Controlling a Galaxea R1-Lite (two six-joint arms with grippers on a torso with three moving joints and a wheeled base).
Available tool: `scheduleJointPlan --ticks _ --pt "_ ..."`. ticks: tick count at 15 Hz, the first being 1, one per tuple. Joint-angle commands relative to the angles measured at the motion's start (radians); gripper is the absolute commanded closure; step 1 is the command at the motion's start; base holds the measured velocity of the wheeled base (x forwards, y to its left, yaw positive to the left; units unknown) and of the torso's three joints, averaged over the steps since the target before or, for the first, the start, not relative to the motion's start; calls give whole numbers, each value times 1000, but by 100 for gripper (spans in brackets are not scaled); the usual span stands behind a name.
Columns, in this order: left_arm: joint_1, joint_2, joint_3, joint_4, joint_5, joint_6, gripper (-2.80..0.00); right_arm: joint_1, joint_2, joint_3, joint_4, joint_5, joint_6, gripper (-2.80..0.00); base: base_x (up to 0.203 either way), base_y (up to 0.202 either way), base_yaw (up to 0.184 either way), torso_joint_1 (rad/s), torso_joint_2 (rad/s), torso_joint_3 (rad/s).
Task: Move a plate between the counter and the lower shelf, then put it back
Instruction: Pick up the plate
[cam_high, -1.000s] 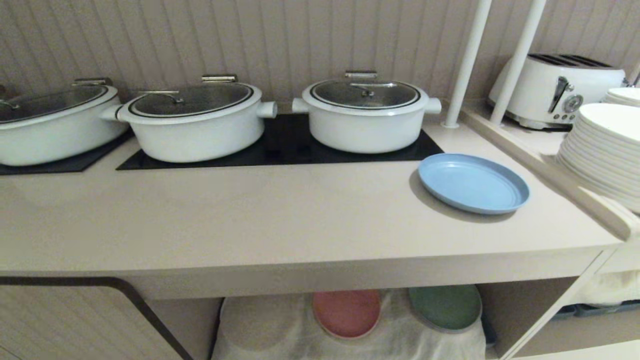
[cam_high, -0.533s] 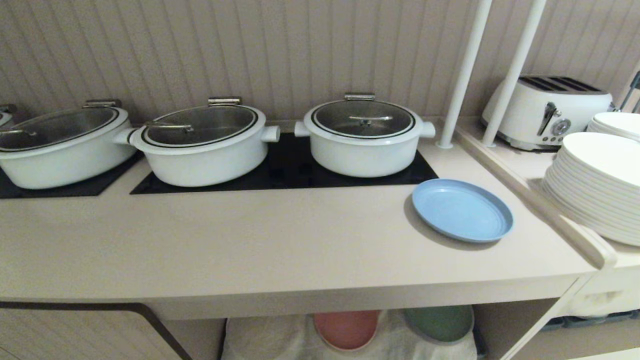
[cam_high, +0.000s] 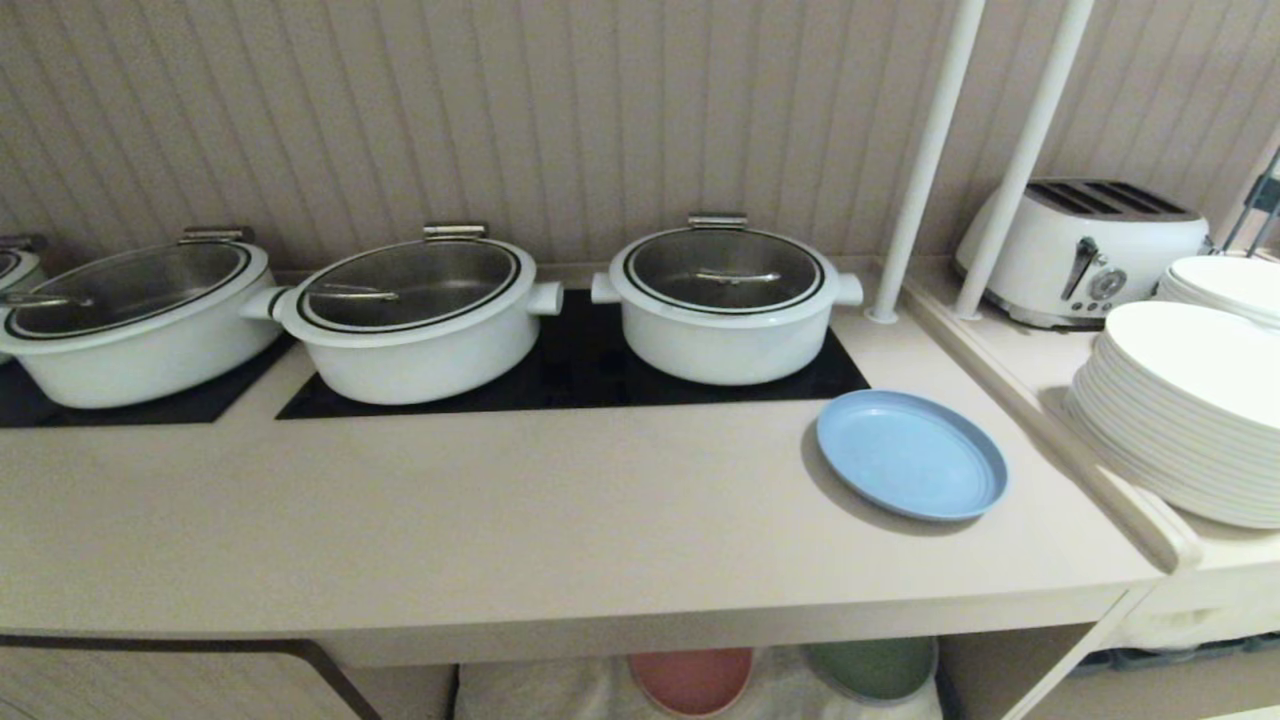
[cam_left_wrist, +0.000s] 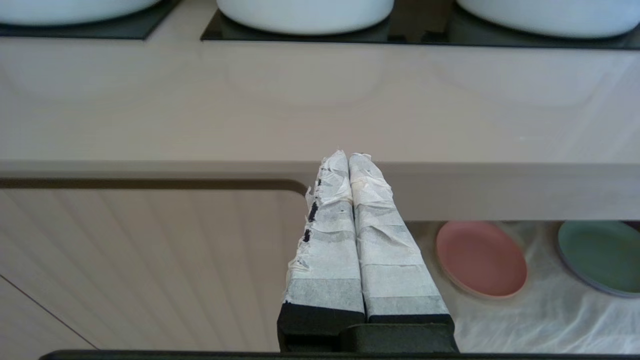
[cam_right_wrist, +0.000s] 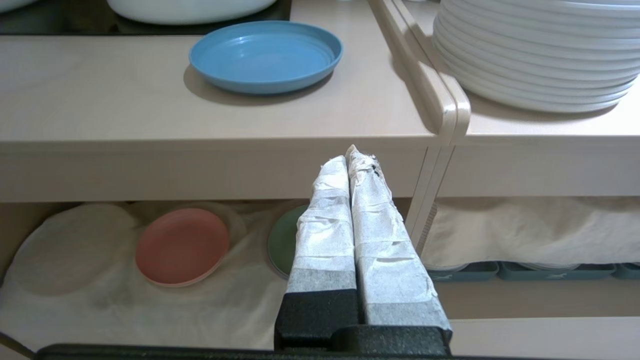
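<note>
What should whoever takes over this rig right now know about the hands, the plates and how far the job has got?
Left hand: shut, empty, parked in front of the counter edge.
Right hand: shut, empty, parked below the counter's right end.
Blue plate: flat on the counter, right of the pots, untouched.
Lower shelf: pink plate and green plate on the white cloth.
Done: cannot tell whether the blue plate has already made its trip to the shelf.
Left, if not: take it down, then return it.
</note>
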Motion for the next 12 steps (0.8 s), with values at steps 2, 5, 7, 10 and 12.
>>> scheduleJointPlan --ticks 2,5,7,10,12 --pt "0 0 0 -1 0 -1 0 1 0 0 -1 1 1 0 0 0 0 166 -330 -167" --pt "0 0 0 -1 0 -1 0 1 0 0 0 1 0 0 0 0 0 153 -317 -170" --pt "0 0 0 -1 0 -1 0 1 0 0 0 1 0 0 0 0 0 154 -324 -167" --pt "0 0 0 -1 0 -1 0 1 0 0 0 1 0 0 0 0 0 155 -321 -165" --pt "0 0 0 -1 0 -1 0 1 0 0 0 1 -2 0 0 0 0 151 -299 -147"
